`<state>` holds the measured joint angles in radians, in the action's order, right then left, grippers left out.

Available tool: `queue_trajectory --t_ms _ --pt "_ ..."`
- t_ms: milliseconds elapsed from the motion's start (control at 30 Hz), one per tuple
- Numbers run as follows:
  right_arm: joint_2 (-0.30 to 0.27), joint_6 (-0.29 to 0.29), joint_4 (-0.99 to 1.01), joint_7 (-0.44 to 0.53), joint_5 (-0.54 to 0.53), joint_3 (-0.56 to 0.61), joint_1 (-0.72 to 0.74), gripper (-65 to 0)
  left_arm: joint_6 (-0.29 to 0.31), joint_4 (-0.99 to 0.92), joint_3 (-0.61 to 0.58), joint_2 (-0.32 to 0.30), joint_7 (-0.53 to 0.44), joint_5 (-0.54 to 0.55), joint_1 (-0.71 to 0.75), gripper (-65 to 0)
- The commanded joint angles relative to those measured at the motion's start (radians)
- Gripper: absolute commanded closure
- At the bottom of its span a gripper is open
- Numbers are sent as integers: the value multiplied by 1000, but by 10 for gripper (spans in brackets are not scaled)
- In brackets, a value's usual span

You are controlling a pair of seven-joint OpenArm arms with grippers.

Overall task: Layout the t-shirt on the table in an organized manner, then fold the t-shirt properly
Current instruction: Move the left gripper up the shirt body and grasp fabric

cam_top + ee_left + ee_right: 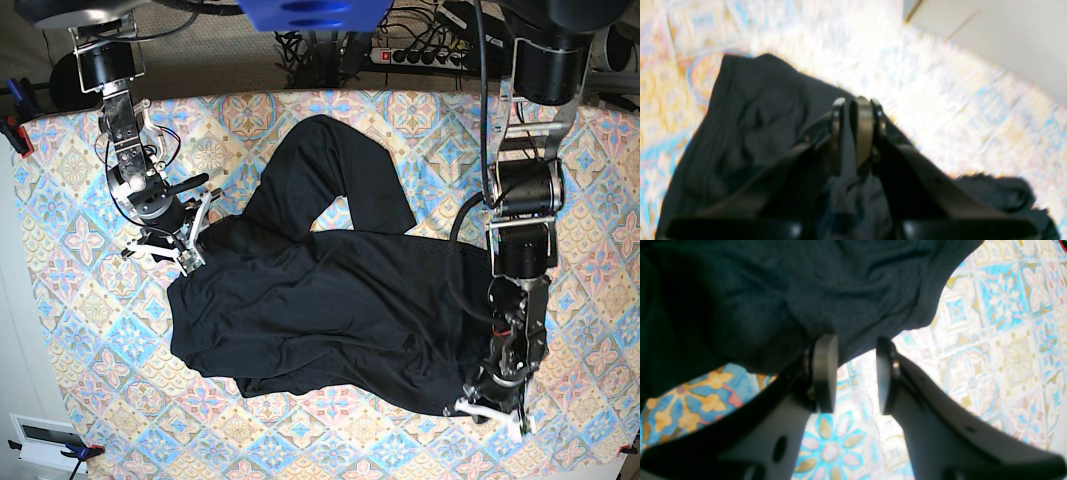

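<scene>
Right tool (192,258): at the t-shirt's upper left edge in the base view, jaws apart; in the right wrist view the two pads (825,373) stand open with patterned cloth showing between them, and the black hem hangs just above their tips, not clamped.
T-shirt (330,310): plain black, soft, no print; it lies spread over the middle of the table, rumpled, the body a broad dark mass with wavy lower edges.
Sleeve (320,170): one long fold runs up and away from the body toward the far table edge, bent back on itself.
Fabric surface: creased, with shallow ridges; in the right wrist view the edge curls in a rounded lobe above the tiles.
Left tool (497,405): at the t-shirt's lower right corner in the base view; the left wrist view, blurred, shows the fingers (864,130) drawn close together on a bunched fold of black cloth.
Table (80,300): pastel blue, pink and cream tile pattern, showing on every side of the t-shirt.
</scene>
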<state>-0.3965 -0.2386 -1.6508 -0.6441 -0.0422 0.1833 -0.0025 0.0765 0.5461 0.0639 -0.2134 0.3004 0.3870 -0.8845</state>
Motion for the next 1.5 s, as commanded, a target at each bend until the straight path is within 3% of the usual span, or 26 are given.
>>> queue_trajectory --t_ms 0,167,333,500,633,833,1467 --pt "-11 6 -22 20 0 -9 17 -188 4 -10 0 -4 -43 5 -71 -48" --pt "-11 6 -42 19 0 -11 17 -188 3 -133 -12 -5 -94 -15 -181 -51" --pt "-11 6 -44 19 0 -11 17 -188 -7 -134 -78 -5 -79 -33 -147 -61" --pt "-11 6 -44 19 0 -8 17 -188 -7 -77 -14 -10 -36 -32 -26 -176" --pt "-11 6 -41 19 0 -6 19 -188 -7 35 53 -4 66 -30 86 -272" --pt "-11 6 -33 19 0 -5 19 -188 -7 242 64 35 130 -30 245 -342" --pt "-11 6 -32 19 0 -5 23 -189 -7 256 66 50 156 -30 328 -346"
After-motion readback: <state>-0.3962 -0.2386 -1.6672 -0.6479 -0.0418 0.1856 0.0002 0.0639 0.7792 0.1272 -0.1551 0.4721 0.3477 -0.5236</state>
